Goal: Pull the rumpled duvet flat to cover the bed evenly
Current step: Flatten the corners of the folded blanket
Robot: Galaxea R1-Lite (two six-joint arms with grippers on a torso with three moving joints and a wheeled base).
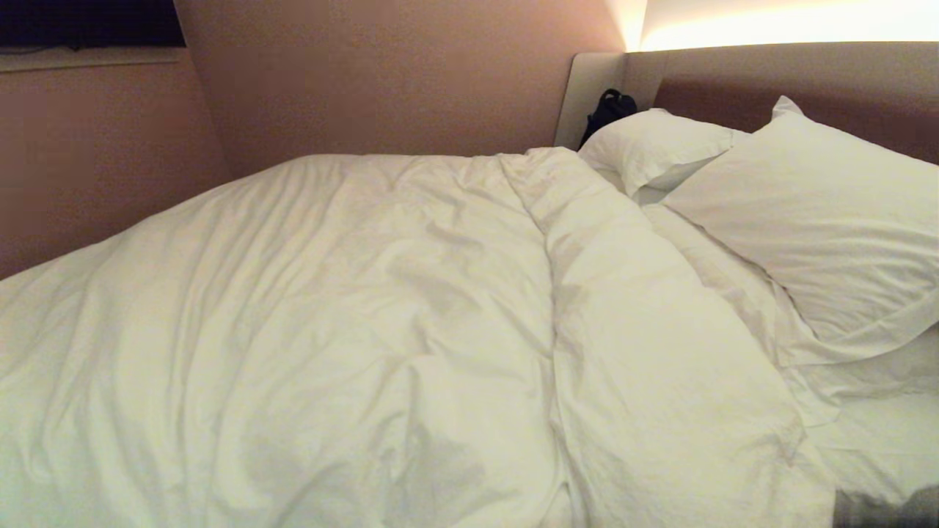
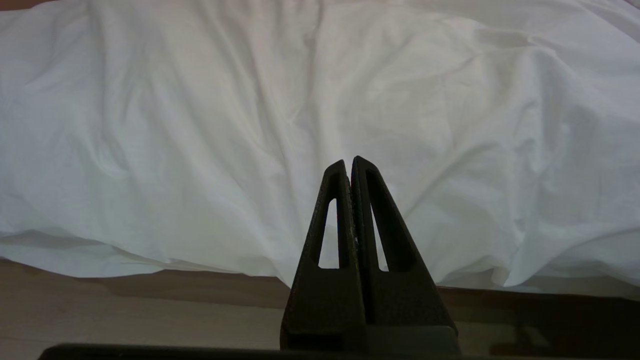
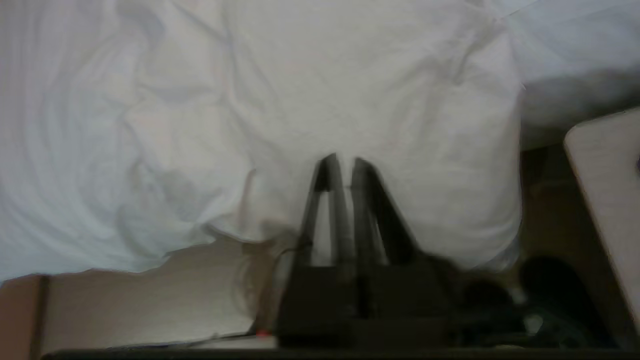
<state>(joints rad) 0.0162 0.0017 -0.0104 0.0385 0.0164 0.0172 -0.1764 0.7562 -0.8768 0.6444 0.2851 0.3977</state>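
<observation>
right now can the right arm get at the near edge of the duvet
Probably yes. The right end effector hangs just in front of the duvet where it drapes over the bed's side, with nothing between them, but it is shut and would have to open first.

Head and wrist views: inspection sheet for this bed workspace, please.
Surface: bed, white sheet bare near the pillows.
Job's things: duvet rumpled, ridge fold down its pillow-side part, edge draped over the bed side.
Clutter: two pillows; dark object by the headboard.
Grippers: left gripper shut, empty, off the duvet; right gripper shut, in front of the duvet edge, grip unclear.
Cables: a thin one near the bottom of the right wrist view.
Surroundings: pinkish wall.
</observation>
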